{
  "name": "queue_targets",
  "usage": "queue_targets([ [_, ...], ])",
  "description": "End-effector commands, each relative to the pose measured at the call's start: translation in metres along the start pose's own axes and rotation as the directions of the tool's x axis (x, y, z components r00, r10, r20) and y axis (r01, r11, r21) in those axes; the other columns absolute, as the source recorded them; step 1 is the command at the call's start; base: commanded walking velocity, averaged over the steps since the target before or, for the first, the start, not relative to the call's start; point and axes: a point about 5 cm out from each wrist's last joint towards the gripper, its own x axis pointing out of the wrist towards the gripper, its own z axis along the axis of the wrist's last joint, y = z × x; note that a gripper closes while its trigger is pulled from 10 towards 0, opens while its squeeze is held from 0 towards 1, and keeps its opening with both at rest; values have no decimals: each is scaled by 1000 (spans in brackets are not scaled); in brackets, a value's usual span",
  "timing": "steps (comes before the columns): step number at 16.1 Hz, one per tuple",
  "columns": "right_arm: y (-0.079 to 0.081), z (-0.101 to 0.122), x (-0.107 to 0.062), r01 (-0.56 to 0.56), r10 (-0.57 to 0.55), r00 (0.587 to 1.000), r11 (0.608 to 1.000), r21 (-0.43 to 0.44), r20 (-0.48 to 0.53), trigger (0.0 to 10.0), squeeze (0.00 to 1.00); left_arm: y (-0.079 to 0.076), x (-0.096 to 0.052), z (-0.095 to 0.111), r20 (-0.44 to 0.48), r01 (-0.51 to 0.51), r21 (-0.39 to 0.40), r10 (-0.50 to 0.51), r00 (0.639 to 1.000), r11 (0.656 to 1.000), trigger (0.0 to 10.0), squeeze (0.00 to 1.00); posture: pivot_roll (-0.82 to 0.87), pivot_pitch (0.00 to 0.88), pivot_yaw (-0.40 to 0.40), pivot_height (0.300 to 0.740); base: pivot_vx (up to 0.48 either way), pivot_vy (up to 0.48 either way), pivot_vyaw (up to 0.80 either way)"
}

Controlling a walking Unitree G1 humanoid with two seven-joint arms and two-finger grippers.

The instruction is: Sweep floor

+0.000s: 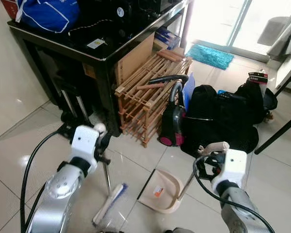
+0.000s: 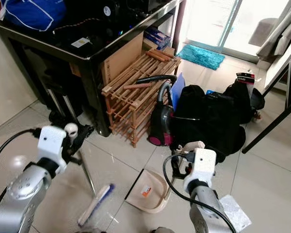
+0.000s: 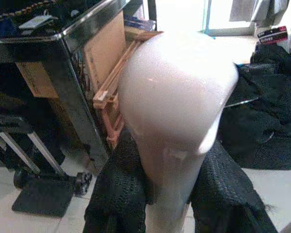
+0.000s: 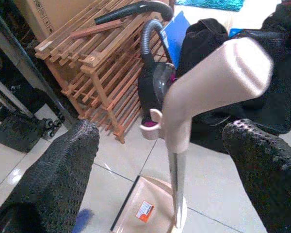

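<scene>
We've got the left gripper [image 1: 103, 141] with its fingers [image 3: 119, 194] closed snug around the pale top of the broom handle [image 3: 177, 111], the broom [image 1: 109, 204] standing with its head on the tiled floor [image 1: 19, 145]. Our right gripper [image 4: 160, 160] has its fingers [image 4: 63, 170] spread wide either side of the dustpan handle [image 4: 208, 87], not touching it. The beige dustpan [image 1: 160, 190] sits on the floor just beside the broom head, near the wooden rack [image 1: 145, 92] and vacuum cleaner [image 1: 172, 121].
</scene>
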Motion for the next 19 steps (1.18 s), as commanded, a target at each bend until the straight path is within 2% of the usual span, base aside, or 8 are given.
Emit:
queue_targets([
  [1, 0, -5, 3, 0, 0, 1000, 1000, -14, -16, 10000, 1000, 3, -3, 5, 20, -8, 20, 8, 1000, 1000, 10000, 0, 36, 69, -4, 740, 0, 0, 0],
  [5, -1, -10, 10, 37, -38, 999, 999, -17, -33, 10000, 1000, 2, 1, 6, 28, -9, 14, 9, 1000, 1000, 10000, 0, 37, 69, 4, 740, 0, 0, 0],
  [7, 3, -8, 14, -25, 26, 1000, 999, 46, -10, 10000, 1000, 2, 3, 8, 36, 6, 14, -6, 999, 1000, 10000, 0, 38, 72, 7, 740, 0, 0, 0],
  [10, 6, -11, 18, -46, 47, 999, 998, 41, -24, 10000, 1000, 4, 4, 8, 33, -3, 14, 3, 999, 1000, 10000, 0, 44, 74, 4, 740, 0, 0, 0],
  [11, 6, -12, 21, -41, 42, 999, 998, 42, -24, 10000, 47, 6, 4, 7, 32, -8, 14, 7, 999, 1000, 10000, 0, 47, 76, 4, 740, 0, 0, 0],
  [12, 5, -13, 24, -32, 33, 999, 999, 40, -25, 10000, 0, 6, 4, 7, 31, -9, 15, 9, 999, 1000, 10000, 0, 50, 77, 4, 740, 0, 0, 0],
  [17, -1, -13, 37, 29, -29, 1000, 999, 23, -10, 10000, 0, 8, 2, 6, 25, -12, 22, 11, 1000, 1000, 10000, 0, 61, 75, 3, 740, 0, 0, 0],
  [19, -4, -13, 37, 42, -42, 999, 999, 15, -18, 10000, 0, 8, 1, 6, 23, -7, 28, 6, 1000, 1000, 10000, 0, 58, 74, 7, 740, 0, 0, 0],
])
